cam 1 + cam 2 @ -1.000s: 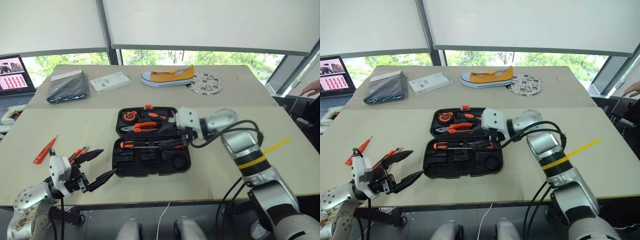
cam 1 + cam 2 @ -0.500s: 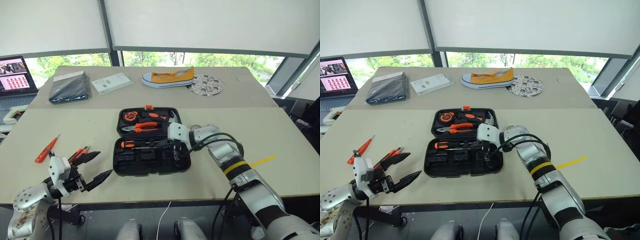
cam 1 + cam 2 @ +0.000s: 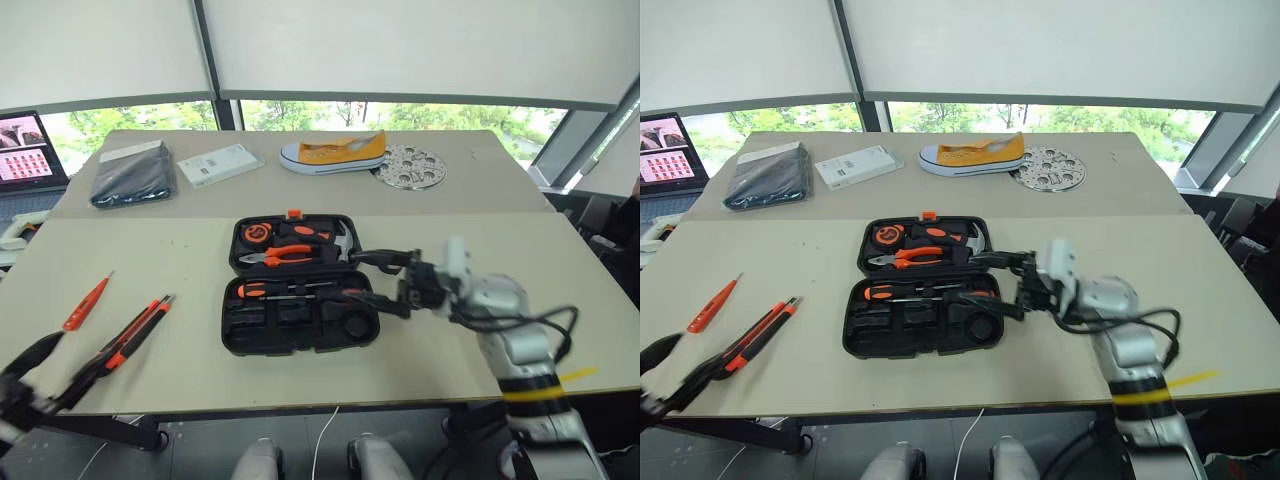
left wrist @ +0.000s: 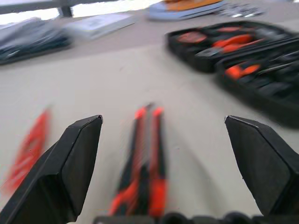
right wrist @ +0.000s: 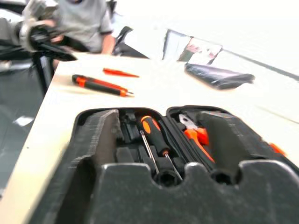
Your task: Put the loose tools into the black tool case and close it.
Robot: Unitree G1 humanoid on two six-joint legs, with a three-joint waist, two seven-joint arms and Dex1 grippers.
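Near the desk's left front edge lie the long black-and-orange utility knife and small orange tester screwdriver, lengthwise toward the nearer left pincer, spread apart. The right pincer, parted, is seen empty beside the open black plastic tool case.

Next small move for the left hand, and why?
Probably bring the open left hand forward and close on the utility knife: it lies loose on the table between that hand's fingers in the wrist view, while the black tool case sits open.
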